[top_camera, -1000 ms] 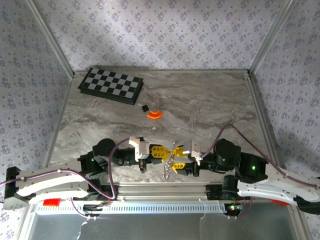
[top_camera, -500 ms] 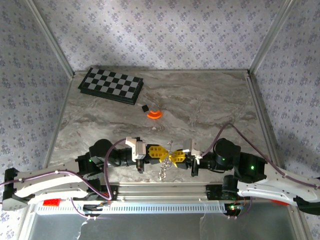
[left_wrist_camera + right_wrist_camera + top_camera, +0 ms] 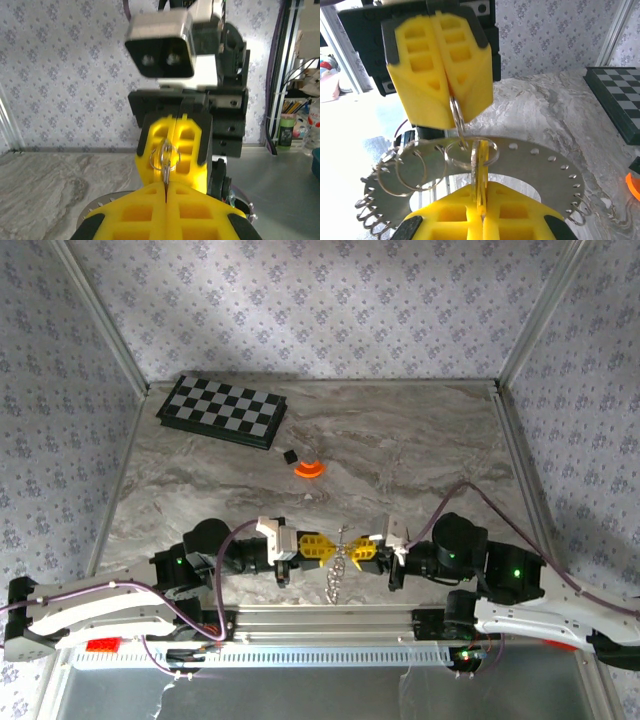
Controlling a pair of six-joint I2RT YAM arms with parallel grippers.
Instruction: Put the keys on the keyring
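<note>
Right wrist view: the keyring (image 3: 530,155) is held by a small ring in left gripper (image 3: 453,102), right gripper (image 3: 479,195) clamped on the keys, presumably steadied for threading.

Grippers: two, left gripper (image 3: 328,548) and right gripper (image 3: 354,552), nose to nose.
Keyring (image 3: 338,576): one, dangling there.
Small rings (image 3: 411,167) on its edge: plenty, too bunched to count.
Checkered board (image 3: 222,410): one.
Orange disc (image 3: 309,469): just one.
Black cube (image 3: 290,455): one.
</note>
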